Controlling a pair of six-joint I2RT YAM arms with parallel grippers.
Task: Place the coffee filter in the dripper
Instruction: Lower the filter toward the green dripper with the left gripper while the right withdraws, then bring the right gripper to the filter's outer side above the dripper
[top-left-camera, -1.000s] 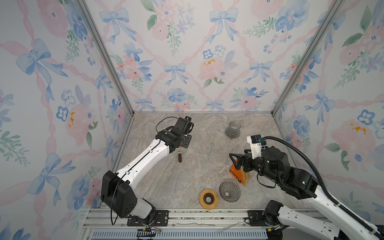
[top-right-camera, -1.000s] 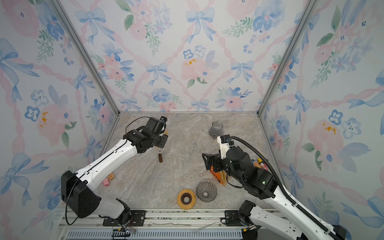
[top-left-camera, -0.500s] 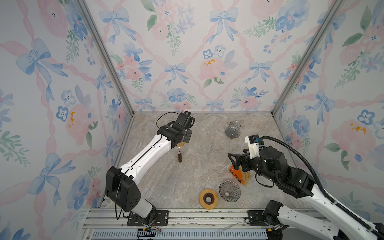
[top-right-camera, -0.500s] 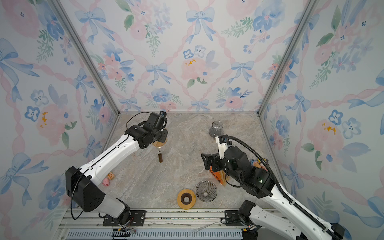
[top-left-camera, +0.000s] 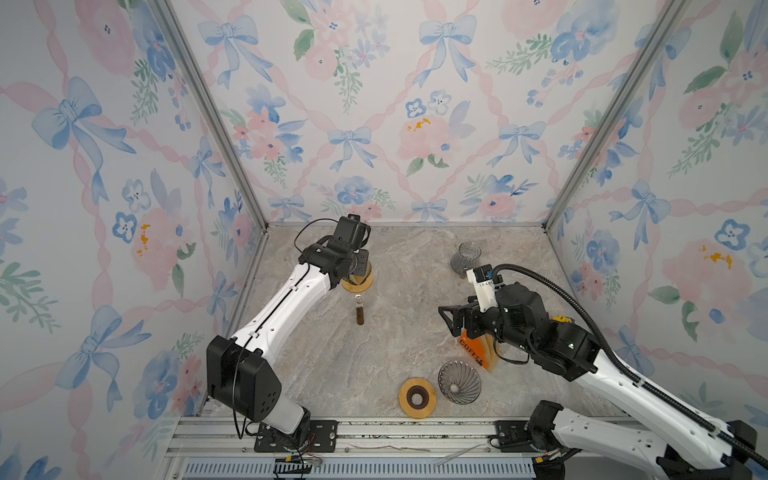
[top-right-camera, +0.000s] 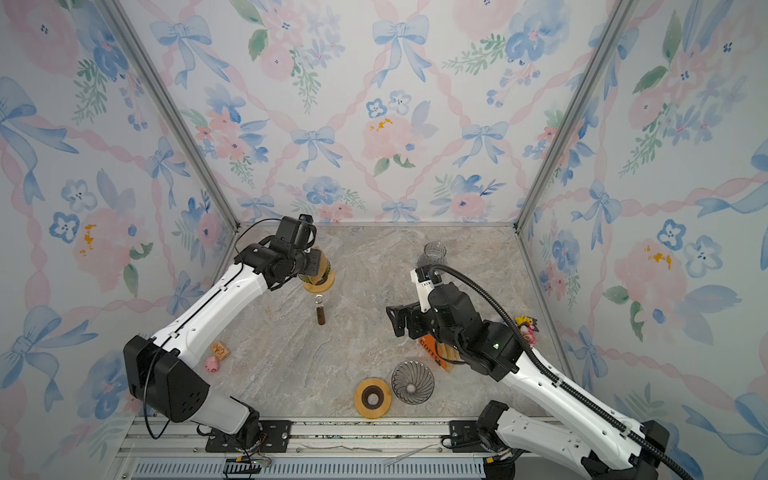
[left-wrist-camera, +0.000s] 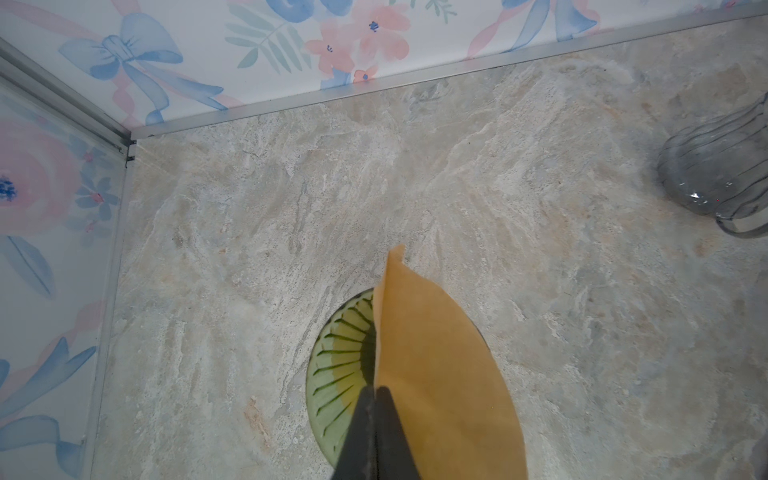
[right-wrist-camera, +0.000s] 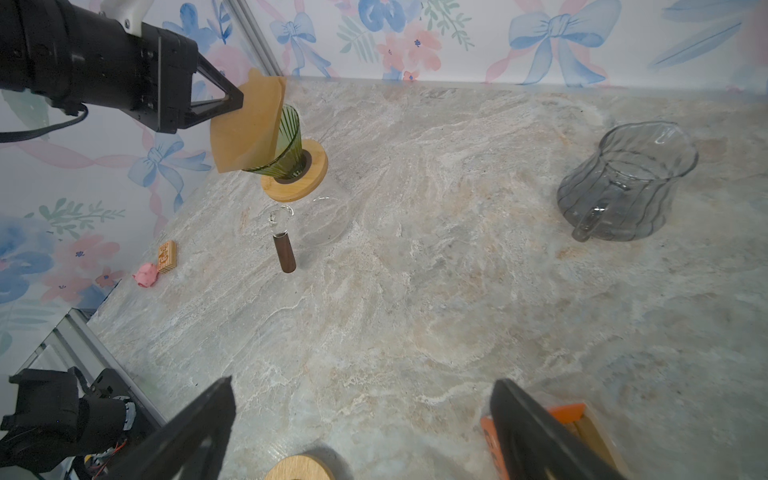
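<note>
A tan paper coffee filter (left-wrist-camera: 436, 361) hangs folded flat from my left gripper (left-wrist-camera: 375, 390), which is shut on its upper edge. Under it stands the green ribbed dripper (left-wrist-camera: 345, 357), and the paper covers about half of its mouth. In the right wrist view the filter (right-wrist-camera: 249, 124) overlaps the near side of the dripper (right-wrist-camera: 289, 141); whether its tip is inside I cannot tell. In both top views the left gripper (top-left-camera: 359, 270) sits at the back left. My right gripper (right-wrist-camera: 363, 382) stands open and empty over bare table at the right (top-left-camera: 446, 318).
The dripper rests on a wooden collar (right-wrist-camera: 295, 174) over a clear carafe with a dark handle (right-wrist-camera: 284, 253). A grey glass pitcher (top-left-camera: 465, 257) stands at the back right. Near the front lie an orange coffee box (top-left-camera: 473, 353), a grey glass cone (top-left-camera: 459, 382) and a wooden ring (top-left-camera: 417, 397). A pink toy (top-right-camera: 212, 363) lies at the left.
My left gripper has closed on the filter and moved slightly toward the back wall over the dripper. The right arm has moved a little to the left.
</note>
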